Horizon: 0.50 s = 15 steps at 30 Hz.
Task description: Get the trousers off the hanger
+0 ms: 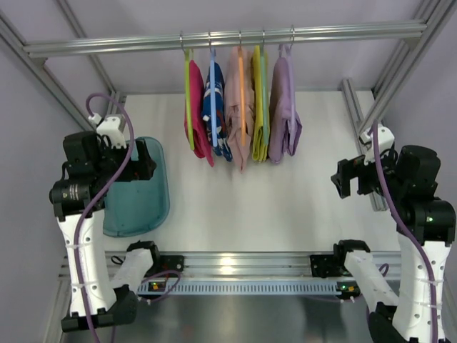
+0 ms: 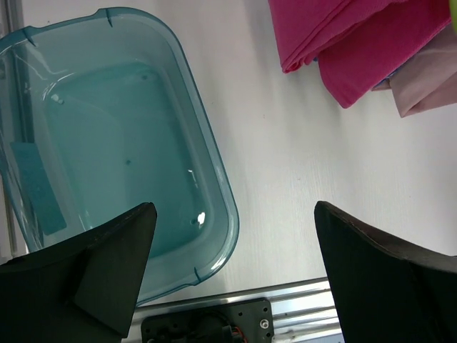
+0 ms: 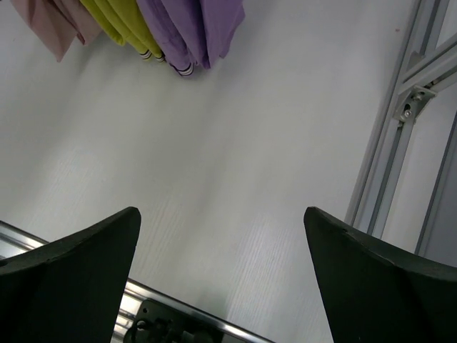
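Trousers (image 1: 198, 136): plain magenta fabric, folded, hung over lime hanger (image 1: 188, 107), leftmost on rail (image 1: 321, 31). Left gripper (image 2: 234, 264) and right gripper (image 3: 221, 264): jaws spread wide, nothing held.

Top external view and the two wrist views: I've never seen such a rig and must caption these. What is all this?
Two robot arms stand at a white table. The top view looks down from behind them; each wrist view looks past that arm's own dark fingers. The left gripper and right gripper are open, holding nothing. Five garments hang on a rail; the magenta trousers hang leftmost on a green hanger. A teal tub lies on the table, left.
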Available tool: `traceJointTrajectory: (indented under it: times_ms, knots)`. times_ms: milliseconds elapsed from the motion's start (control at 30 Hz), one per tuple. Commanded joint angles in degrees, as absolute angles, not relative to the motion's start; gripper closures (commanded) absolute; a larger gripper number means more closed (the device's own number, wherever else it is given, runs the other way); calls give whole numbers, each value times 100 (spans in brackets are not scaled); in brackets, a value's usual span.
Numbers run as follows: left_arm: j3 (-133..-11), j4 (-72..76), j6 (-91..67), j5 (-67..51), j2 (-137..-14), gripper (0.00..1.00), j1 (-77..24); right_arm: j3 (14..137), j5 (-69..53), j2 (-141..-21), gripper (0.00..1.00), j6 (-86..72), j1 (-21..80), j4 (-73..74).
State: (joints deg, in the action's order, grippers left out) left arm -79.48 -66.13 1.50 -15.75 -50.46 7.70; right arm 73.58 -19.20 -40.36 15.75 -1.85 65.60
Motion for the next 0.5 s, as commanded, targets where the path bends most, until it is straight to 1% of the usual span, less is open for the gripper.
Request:
traceJointTrajectory:
  times_ms: [0, 100, 200, 233, 300, 367, 467]
  knots:
    - [-8366, -6583, -184, -1862, -5386, 1, 756, 7567, -2021, -4209, 1, 1398, -114, 6302]
    - [-8840, -6574, -360, -2082, -5755, 2, 756, 7655, -2021, -4350, 1, 1362, -114, 6267]
    - [-9131, -6566, -597, -2661, -6159, 2, 756, 7690, -2013, -4491, 1, 1362, -114, 6232]
    - [-9306, -6548, -763, -3098, -6266, 1, 747, 7708, -2004, -4526, 1, 1362, -114, 6231]
    - [-9456, -6426, -966, -3540, -6563, 1, 756, 7734, -2004, -4614, 1, 1345, -114, 6214]
    - [-9571, -6163, -1238, -4337, -6705, 2, 756, 7752, -2013, -4684, 1, 1327, -123, 6205]
    - [-9265, -5005, -2098, -5007, -6680, 3, 756, 7734, -2004, -4799, 1, 1319, -149, 6179]
